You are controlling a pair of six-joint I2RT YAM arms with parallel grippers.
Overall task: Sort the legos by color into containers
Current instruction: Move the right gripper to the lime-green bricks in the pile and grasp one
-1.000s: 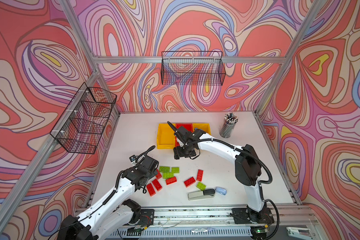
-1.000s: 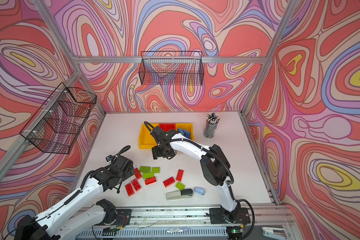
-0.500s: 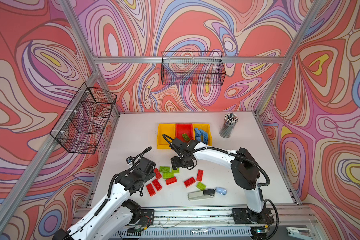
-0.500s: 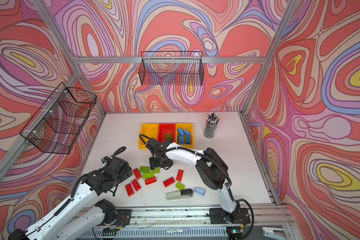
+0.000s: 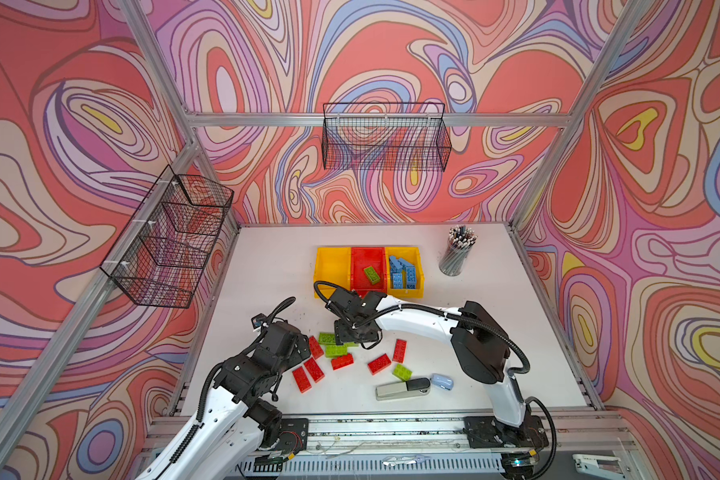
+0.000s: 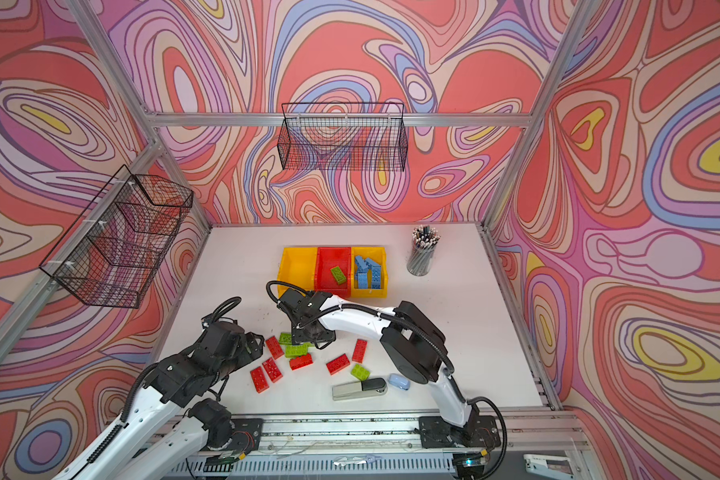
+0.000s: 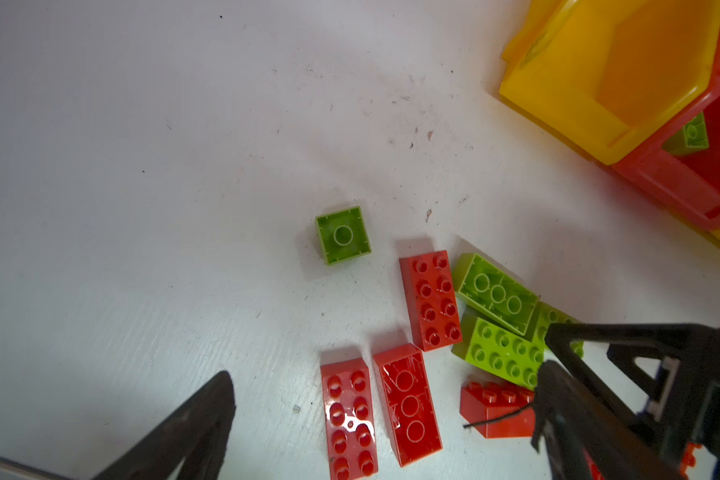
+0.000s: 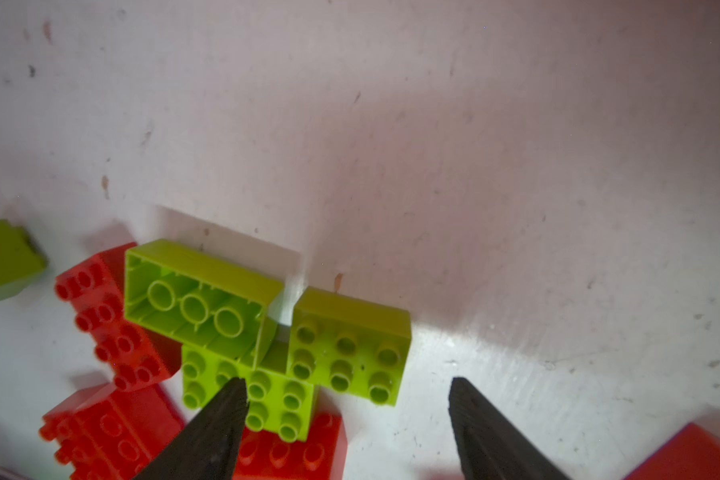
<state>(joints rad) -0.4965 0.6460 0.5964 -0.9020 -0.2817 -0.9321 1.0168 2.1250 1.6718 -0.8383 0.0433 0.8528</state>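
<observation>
Now | right fingers (image 8: 213, 432) moved from containers (image 5: 331, 268) | spread over green legos (image 8: 350, 349)

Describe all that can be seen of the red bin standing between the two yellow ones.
The red bin is a small open-top rectangular box of glossy plastic, upright near the back of the white table. It is the middle of a row: its long sides stand against an empty yellow bin and a second yellow bin holding blue bricks. One lime green brick lies inside, hollow underside up, turned diagonally; the rest of its floor is bare.
</observation>
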